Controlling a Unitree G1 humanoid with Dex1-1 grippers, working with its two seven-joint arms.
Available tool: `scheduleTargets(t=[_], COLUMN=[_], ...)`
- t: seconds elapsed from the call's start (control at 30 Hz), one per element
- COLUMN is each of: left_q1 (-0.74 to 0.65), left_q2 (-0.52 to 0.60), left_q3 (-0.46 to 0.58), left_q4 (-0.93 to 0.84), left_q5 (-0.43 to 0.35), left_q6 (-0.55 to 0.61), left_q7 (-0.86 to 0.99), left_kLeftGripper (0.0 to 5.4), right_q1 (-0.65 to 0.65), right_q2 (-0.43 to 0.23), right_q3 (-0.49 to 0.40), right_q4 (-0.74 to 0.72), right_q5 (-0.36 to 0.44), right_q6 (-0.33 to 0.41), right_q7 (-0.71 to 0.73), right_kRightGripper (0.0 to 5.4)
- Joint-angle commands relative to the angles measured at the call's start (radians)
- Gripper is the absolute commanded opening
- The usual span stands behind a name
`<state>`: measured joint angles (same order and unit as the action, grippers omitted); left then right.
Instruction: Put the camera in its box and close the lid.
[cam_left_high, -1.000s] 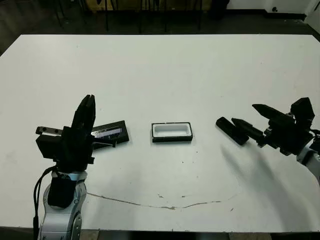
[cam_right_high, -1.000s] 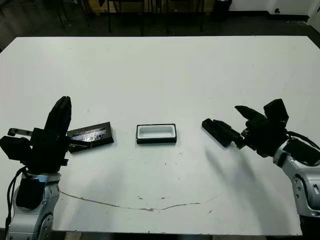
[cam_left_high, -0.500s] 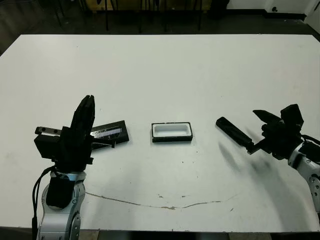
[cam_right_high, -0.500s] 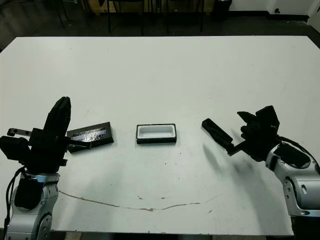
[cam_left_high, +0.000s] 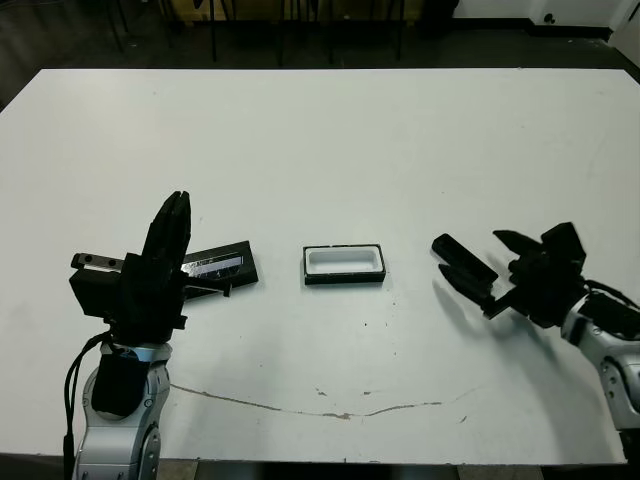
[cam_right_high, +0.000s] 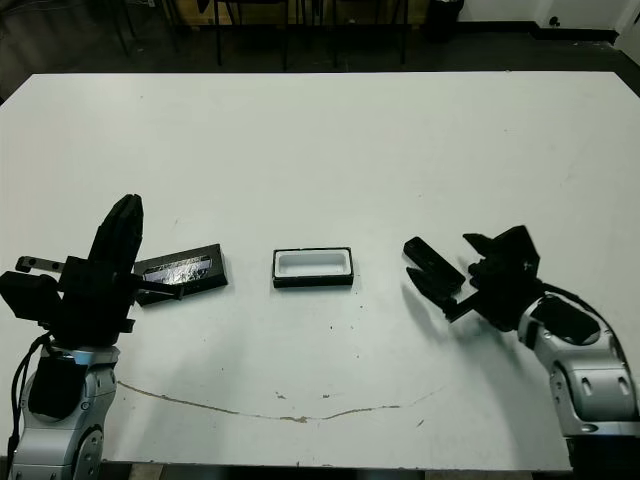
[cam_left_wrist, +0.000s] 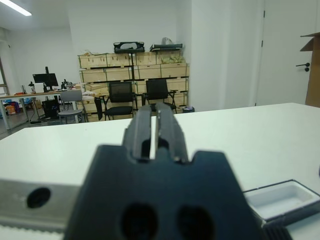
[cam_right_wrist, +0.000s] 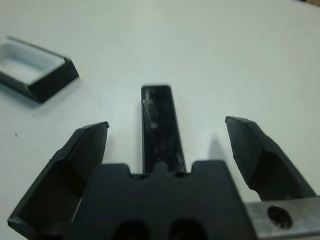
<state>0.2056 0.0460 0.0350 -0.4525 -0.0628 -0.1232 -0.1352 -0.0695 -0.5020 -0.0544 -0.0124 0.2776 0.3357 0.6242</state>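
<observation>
Reaching low over the white desk (cam_left_high: 330, 140), the right end effector (cam_right_wrist: 167, 145) has its two black fingers (cam_right_wrist: 257, 152) spread wide apart, and it grips nothing. The camera (cam_right_wrist: 160, 127) lies flat on the desk between these two fingers, with space on both sides, so neither finger touches it. Its near end goes under the black body of the end effector, and its far end points away from it. In the head views the same camera (cam_left_high: 462, 267) lies just beside the right end effector (cam_left_high: 510, 270), on the side toward the middle of the desk.

The box (cam_left_high: 344, 263) stands open on the desk, its white lining facing up, well apart from the right end effector and beyond the far end of the camera. It is between the two arms.

The left end effector (cam_left_high: 175, 225) is raised above the desk, with its fingers pressed together and nothing between them; the left wrist view shows only a thin slit between the fingers (cam_left_wrist: 167, 127). The lid (cam_left_high: 220, 266) lies flat on the desk just beside this end effector, on the side toward the box, and its shiny strip faces up. The lid and the box are apart.
</observation>
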Motion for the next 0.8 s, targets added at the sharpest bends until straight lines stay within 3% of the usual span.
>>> scheduleTargets(t=[0.03, 0.37, 0.53, 0.67, 0.8], left_q1=[0.043, 0.053, 0.050, 0.047, 0.044], left_q2=[0.022, 0.021, 0.025, 0.026, 0.028], left_q3=[0.007, 0.011, 0.017, 0.020, 0.023], left_q4=[0.008, 0.003, 0.004, 0.004, 0.008], left_q5=[-0.007, -0.008, -0.007, -0.005, -0.019], left_q6=[0.015, 0.014, 0.014, 0.019, 0.017], left_q7=[-0.010, -0.018, -0.021, -0.023, -0.034], left_kLeftGripper=[0.00, 0.00, 0.00, 0.00, 0.00], right_q1=[0.019, 0.038, 0.049, 0.059, 0.059], right_q2=[0.008, 0.041, 0.050, 0.057, 0.050], right_q3=[0.015, 0.009, 0.017, 0.017, 0.026], right_q4=[0.031, 0.046, 0.038, 0.010, 0.022], right_q5=[-0.033, -0.022, -0.047, -0.040, -0.048], right_q6=[-0.036, -0.051, -0.056, -0.005, -0.036], right_q7=[-0.005, -0.010, -0.042, -0.078, -0.070], right_kRightGripper=[5.40, 5.25, 4.50, 3.78, 3.04])
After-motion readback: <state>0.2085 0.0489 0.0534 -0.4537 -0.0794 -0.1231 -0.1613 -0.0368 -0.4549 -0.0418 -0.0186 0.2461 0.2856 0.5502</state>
